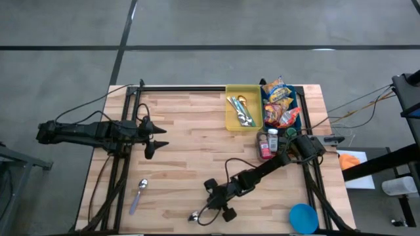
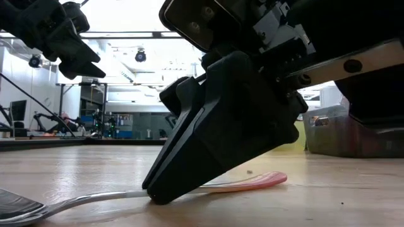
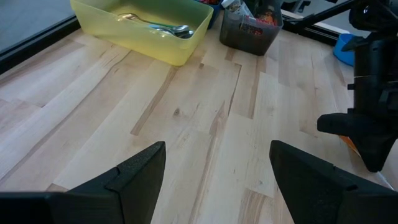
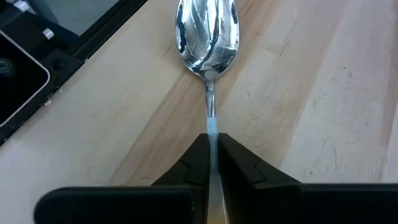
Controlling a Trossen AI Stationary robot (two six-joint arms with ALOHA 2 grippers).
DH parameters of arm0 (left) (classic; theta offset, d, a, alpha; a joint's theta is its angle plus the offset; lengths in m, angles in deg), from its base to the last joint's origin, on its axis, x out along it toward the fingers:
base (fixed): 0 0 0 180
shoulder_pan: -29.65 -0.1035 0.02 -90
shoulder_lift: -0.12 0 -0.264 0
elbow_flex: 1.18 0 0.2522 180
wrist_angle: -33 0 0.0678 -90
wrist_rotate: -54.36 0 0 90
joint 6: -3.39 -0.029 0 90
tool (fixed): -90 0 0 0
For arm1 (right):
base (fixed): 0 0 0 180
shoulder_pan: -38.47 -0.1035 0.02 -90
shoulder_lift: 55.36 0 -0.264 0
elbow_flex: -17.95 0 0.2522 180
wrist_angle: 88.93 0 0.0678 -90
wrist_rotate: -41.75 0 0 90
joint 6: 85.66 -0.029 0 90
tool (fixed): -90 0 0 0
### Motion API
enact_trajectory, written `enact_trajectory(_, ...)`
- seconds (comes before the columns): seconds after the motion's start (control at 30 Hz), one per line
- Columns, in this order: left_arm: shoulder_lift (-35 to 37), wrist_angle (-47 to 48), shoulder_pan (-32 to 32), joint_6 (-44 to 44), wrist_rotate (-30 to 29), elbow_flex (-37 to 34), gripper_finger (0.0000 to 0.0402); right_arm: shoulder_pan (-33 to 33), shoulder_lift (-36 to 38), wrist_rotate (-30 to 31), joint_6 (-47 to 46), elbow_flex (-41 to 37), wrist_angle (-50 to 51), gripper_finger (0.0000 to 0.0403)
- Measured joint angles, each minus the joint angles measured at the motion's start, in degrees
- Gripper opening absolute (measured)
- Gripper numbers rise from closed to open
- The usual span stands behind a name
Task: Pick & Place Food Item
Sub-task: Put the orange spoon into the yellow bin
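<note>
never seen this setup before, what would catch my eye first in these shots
The right gripper, low at the table's near edge, is shut on the handle of a metal spoon that lies flat on the wood. At the far edge a yellow bin holds cutlery beside a blue bin of snack packets, and the left gripper hangs open over the left side.

On the surface (image 1: 190, 151), the right pincer (image 1: 211, 200) sits near the front edge, clamped on a spoon (image 4: 208, 31) lying flat there. A second spoon (image 1: 139, 194) lies well apart to its left. At the far right, a tray (image 1: 243, 126) holding cutlery stands beside a bin of snack packets (image 1: 281, 105).
</note>
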Motion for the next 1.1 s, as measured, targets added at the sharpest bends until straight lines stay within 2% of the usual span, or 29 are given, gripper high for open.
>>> enact_trajectory(0.2, 0.0, 0.0, 0.0, 0.0, 0.0, 0.0, 0.0290, 0.0, 1.3, -0.2, -2.4, -0.2, 0.7, 0.0020)
enact_trajectory(1.1, 0.0, 0.0, 0.0, 0.0, 0.0, 0.0, 0.0290, -0.1, 3.4, 0.0, -2.5, -0.1, 0.9, 0.0020)
